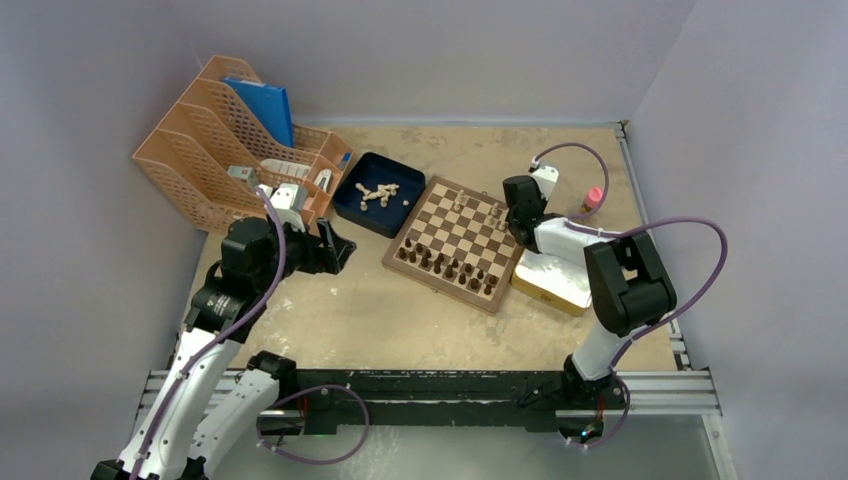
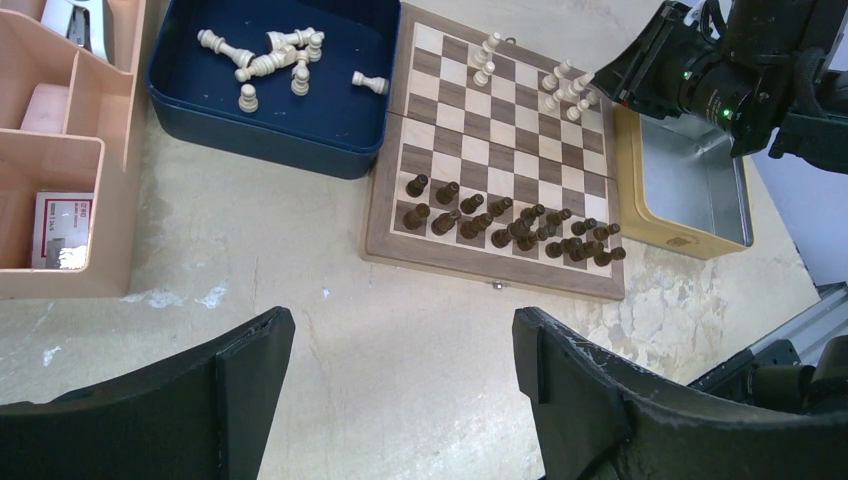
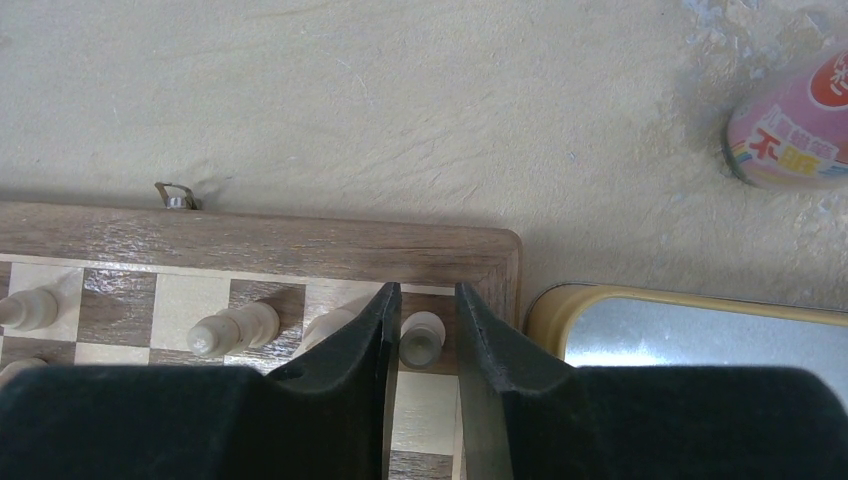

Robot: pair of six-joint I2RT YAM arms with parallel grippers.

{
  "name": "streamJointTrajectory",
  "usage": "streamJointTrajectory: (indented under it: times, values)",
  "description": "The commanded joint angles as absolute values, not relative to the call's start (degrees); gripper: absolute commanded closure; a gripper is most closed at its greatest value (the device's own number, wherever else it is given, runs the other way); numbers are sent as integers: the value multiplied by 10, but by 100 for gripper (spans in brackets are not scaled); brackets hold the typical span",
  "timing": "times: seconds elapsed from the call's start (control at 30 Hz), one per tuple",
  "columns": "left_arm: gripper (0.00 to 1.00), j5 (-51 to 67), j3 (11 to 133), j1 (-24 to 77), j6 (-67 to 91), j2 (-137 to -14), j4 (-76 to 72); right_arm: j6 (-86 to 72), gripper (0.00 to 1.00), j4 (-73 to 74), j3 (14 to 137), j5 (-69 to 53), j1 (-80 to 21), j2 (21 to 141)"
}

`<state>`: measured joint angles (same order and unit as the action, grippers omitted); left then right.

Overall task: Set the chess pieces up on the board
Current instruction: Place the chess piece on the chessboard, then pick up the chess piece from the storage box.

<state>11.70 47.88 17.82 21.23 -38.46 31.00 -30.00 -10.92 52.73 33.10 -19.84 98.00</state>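
Note:
The board lies mid-table with dark pieces along its near rows. Several light chess pieces lie loose in the dark blue tray, and a few more stand on the board's far rows. My right gripper hangs over the board's far right corner. Its jaws stand narrowly apart around an upright light piece on the corner square, with a thin gap on each side. My left gripper is wide open and empty above bare table, near-left of the board.
A yellow-rimmed metal tin sits against the board's right side. A pink bottle stands beyond the tin. An orange file organiser fills the far left, next to the tray.

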Motion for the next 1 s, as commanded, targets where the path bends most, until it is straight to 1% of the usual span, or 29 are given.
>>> streamJointTrajectory:
  times: [0.0,0.1,0.53,0.77,0.87,0.97]
  values:
    - [20,112,481,181,204,-382,292,-301,71,-112,553,345,-196,974]
    - [20,113,481,181,205,-383,292,-302,70,-102,563,362,-197,968]
    - [20,108,481,181,205,-382,293,-285,67,-62,613,354,-197,915]
    - [20,100,482,181,206,-380,294,-254,67,-83,655,247,-216,888]
    - [20,99,482,181,206,-381,296,-251,67,-91,683,212,-243,898]
    - [20,96,482,181,206,-381,297,-246,67,-100,721,203,-282,926]
